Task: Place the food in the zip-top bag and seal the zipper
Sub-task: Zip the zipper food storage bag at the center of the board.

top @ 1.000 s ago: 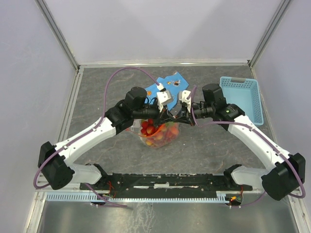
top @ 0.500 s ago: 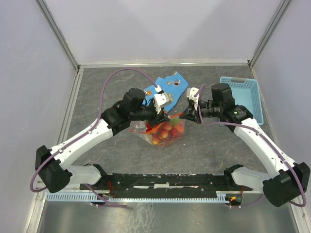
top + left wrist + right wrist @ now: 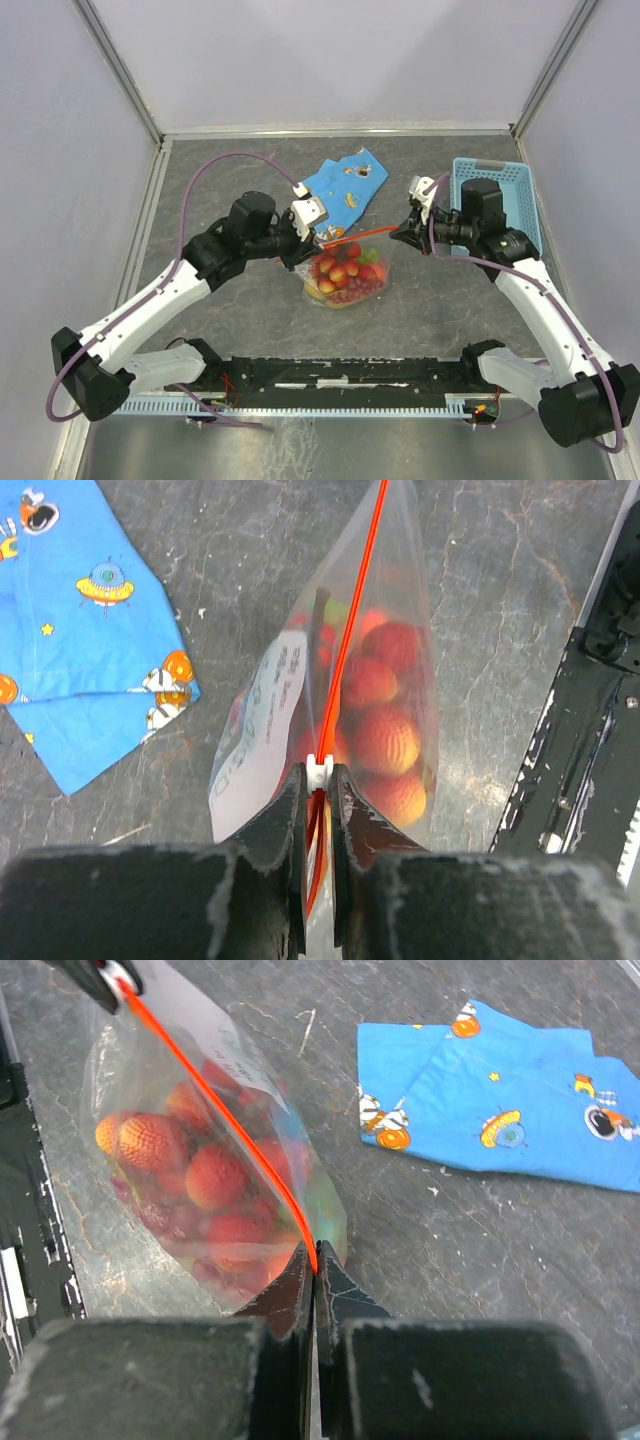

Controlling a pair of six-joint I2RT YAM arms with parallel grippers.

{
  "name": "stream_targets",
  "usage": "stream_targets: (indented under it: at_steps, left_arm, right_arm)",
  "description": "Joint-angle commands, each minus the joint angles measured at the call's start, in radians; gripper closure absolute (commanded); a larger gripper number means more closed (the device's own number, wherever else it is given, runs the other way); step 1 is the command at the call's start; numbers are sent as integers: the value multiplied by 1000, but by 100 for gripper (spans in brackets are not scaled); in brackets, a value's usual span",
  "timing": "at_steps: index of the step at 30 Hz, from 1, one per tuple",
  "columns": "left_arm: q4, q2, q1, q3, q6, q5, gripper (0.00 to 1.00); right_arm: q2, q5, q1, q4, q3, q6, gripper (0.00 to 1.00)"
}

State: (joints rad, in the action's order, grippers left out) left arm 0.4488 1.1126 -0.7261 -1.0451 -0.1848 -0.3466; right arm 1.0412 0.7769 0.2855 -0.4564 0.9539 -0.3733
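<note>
The bag (image 3: 348, 278) sits in the middle of the counter (image 3: 215, 185), strung between the two arms, with its mouth edge up and its full belly apparently resting on the grey surface. The left gripper (image 3: 318, 776) is closed on the zipper (image 3: 352, 630) at the bag's left end, its jaws pinched tight around the red-orange strip right where a small white slider (image 3: 318, 768) sits. The right gripper (image 3: 313, 1263) is closed just as tightly on the opposite end of the same strip. Between the two grips the zipper runs as one straight, taut line; whether it is pressed shut along its whole length cannot be told for sure, though no gap shows. The food (image 3: 205, 1175) is all inside the clear plastic: round red-and-yellow fruits, something orange, a green piece and dark purple grapes low down, packed together. A white label (image 3: 262, 715) shows on the side of the bag that faces the cloth. The cloth (image 3: 345, 187), blue with little spaceships, lies flat just beyond the bag, apart from it. The basket (image 3: 510, 228) stands at the right side of the counter, behind the right arm's wrist.
</note>
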Motion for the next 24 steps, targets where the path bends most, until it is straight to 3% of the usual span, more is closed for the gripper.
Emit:
stream_targets:
  at_steps: [1, 17, 24]
  left_arm:
    - [51, -72, 16, 8, 4, 74, 97]
    - [183, -181, 20, 42, 94, 277, 97]
    - [189, -207, 21, 49, 141, 336, 97]
  right_arm:
    - [-38, -96, -42, 61, -6, 45, 98]
    - [-62, -290, -111, 129, -43, 147, 98]
    - [-53, -245, -120, 192, -70, 176, 98]
